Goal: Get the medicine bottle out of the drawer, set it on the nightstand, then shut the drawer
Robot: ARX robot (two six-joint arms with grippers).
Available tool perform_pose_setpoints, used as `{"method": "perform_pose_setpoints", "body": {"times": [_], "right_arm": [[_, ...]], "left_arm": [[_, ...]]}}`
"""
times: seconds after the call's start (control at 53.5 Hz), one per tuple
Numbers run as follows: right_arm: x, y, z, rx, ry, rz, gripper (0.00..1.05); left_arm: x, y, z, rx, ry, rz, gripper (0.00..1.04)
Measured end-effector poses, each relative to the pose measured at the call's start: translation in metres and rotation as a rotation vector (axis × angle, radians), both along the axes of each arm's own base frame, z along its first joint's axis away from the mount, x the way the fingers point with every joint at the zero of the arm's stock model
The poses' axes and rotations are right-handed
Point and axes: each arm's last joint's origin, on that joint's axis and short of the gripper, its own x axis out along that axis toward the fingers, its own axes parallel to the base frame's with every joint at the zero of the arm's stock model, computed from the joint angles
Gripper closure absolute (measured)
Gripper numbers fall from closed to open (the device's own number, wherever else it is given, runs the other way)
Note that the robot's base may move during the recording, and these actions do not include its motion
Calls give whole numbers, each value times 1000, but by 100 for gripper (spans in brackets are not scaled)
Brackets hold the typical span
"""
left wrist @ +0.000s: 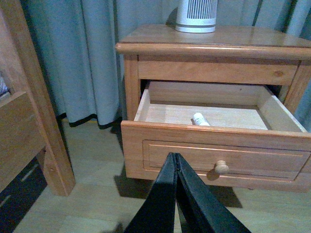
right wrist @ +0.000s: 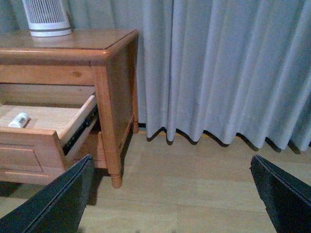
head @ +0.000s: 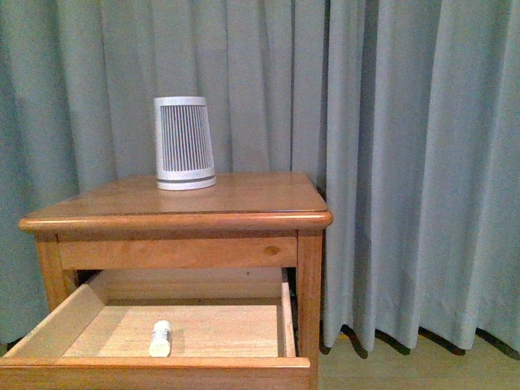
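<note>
The orange-brown nightstand [head: 244, 195] stands against grey curtains with its upper drawer [head: 154, 370] pulled out. The small white medicine bottle [head: 161, 338] lies on its side on the pale drawer floor; it also shows as medicine bottle [left wrist: 200, 119] and medicine bottle [right wrist: 18, 120]. My left gripper [left wrist: 175, 156] is shut with nothing in it, low in front of the drawer front, left of the round knob [left wrist: 221, 167]. My right gripper [right wrist: 171, 165] is open wide over bare floor, to the right of the nightstand. Neither arm appears in the front view.
A ribbed white-grey tapered device [head: 184, 144] stands on the nightstand top at the back left. A wooden bed frame [left wrist: 29, 121] stands left of the nightstand. Curtains [head: 406, 162] hang behind and to the right. Wooden floor [right wrist: 194, 189] lies beside the cabinet.
</note>
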Motion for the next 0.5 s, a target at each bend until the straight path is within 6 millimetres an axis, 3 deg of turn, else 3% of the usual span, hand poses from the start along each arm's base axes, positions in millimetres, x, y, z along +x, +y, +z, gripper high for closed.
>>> {"method": "perform_pose_setpoints", "body": {"times": [0.505], "right_arm": [[0, 0, 0, 0, 0, -3, 7]], "left_arm": [[0, 0, 0, 1, -1, -3, 6]]}}
